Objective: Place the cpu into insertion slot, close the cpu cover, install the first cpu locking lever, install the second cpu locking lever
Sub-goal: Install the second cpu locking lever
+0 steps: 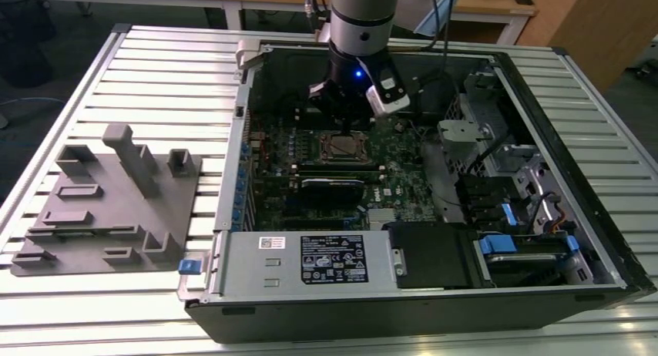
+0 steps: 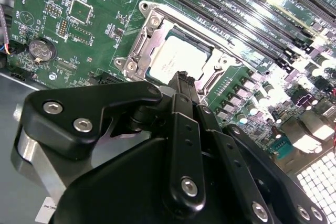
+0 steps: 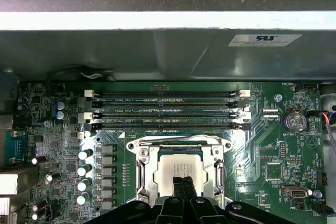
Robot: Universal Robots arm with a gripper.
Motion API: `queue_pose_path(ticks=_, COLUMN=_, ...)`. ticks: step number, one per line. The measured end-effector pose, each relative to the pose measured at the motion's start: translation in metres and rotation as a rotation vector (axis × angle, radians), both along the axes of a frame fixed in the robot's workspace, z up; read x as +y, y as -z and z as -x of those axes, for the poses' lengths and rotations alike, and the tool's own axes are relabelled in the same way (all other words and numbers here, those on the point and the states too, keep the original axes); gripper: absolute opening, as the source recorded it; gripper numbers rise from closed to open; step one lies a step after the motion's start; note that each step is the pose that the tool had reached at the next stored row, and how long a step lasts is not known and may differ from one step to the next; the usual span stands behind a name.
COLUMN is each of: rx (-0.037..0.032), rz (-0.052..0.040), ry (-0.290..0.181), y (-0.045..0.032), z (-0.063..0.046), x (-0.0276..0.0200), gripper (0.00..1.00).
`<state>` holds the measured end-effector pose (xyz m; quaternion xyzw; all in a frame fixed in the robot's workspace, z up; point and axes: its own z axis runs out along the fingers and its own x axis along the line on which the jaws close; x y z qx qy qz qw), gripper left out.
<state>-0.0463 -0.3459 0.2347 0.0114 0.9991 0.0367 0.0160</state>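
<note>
hangs over the open computer case (image 1: 575, 217) on the slatted metal table (image 1: 154, 71), arm (image 1: 362, 17) coming down from above, gripper (image 1: 344, 123) just above the green circuit board (image 1: 308, 152). closed, by the look of both wrist views: black fingertips (image 3: 182, 186) pressed side by side with no gap between them and nothing clamped there, tips poised over the near edge of the cpu (image 3: 179, 170). seated flat in the insertion slot (image 3: 146, 184), that cpu, dull silver top showing through the window of the cpu cover (image 3: 144, 157). lies down flat over the socket, the cover, its shiny frame (image 2: 137, 51) ringing the chip (image 2: 176, 59) in the second wrist view. cannot tell whether the fingertips (image 2: 185, 80) touch the chip or stay just clear of it. cannot make out how the thin locking levers along the frame's sides stand. just beyond the socket, four long black memory slots (image 3: 168, 109) running parallel; beside them on the board, a row of small silver capacitors (image 3: 84, 177) and a round coin battery (image 3: 294, 120). at the exterior view's left, well apart from the case, a grey fixture plate (image 1: 108, 209) with upright blocks resting on the table. along the case's near edge, a silver power supply box (image 1: 308, 260) with a label.
</note>
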Motion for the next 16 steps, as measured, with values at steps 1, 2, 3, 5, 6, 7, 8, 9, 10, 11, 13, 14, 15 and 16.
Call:
queue_pose_path(ticks=1, rx=0.0001, rz=0.0001, ry=0.000, y=-0.0001, z=0.000, x=0.0000, gripper=0.11)
queue_pose_path(ticks=2, rx=0.0001, rz=0.0003, ry=0.000, y=-0.0001, z=0.000, x=-0.0003, gripper=0.11)
queue_pose_path(ticks=3, rx=0.0002, rz=0.0004, ry=0.000, y=-0.0002, z=0.000, x=-0.0009, gripper=0.11)
queue_pose_path(ticks=5, rx=0.0001, rz=0.0002, ry=0.000, y=-0.0001, z=0.000, x=-0.0028, gripper=0.11)
queue_pose_path(ticks=6, rx=0.0001, rz=0.0002, ry=0.000, y=-0.0001, z=0.000, x=-0.0042, gripper=0.11)
queue_pose_path(ticks=7, rx=0.0002, rz=0.0003, ry=0.000, y=-0.0001, z=0.000, x=-0.0057, gripper=0.11)
queue_pose_path(ticks=8, rx=0.0001, rz=0.0002, ry=0.000, y=-0.0001, z=0.000, x=-0.0076, gripper=0.11)
queue_pose_path(ticks=9, rx=0.0001, rz=0.0001, ry=0.000, y=-0.0001, z=0.000, x=-0.0095, gripper=0.11)
queue_pose_path(ticks=10, rx=0.0001, rz=0.0001, ry=0.000, y=-0.0001, z=0.000, x=-0.0116, gripper=0.11)
queue_pose_path(ticks=11, rx=0.0001, rz=0.0001, ry=0.000, y=-0.0001, z=0.000, x=-0.0138, gripper=0.11)
queue_pose_path(ticks=13, rx=0.0001, rz=0.0002, ry=0.000, y=-0.0001, z=0.000, x=-0.0183, gripper=0.11)
queue_pose_path(ticks=14, rx=0.0001, rz=0.0002, ry=0.000, y=-0.0001, z=0.000, x=-0.0207, gripper=0.11)
queue_pose_path(ticks=15, rx=0.0001, rz=0.0002, ry=0.000, y=-0.0001, z=0.000, x=-0.0229, gripper=0.11)
queue_pose_path(ticks=16, rx=0.0001, rz=0.0001, ry=0.000, y=-0.0001, z=0.000, x=-0.0248, gripper=0.11)
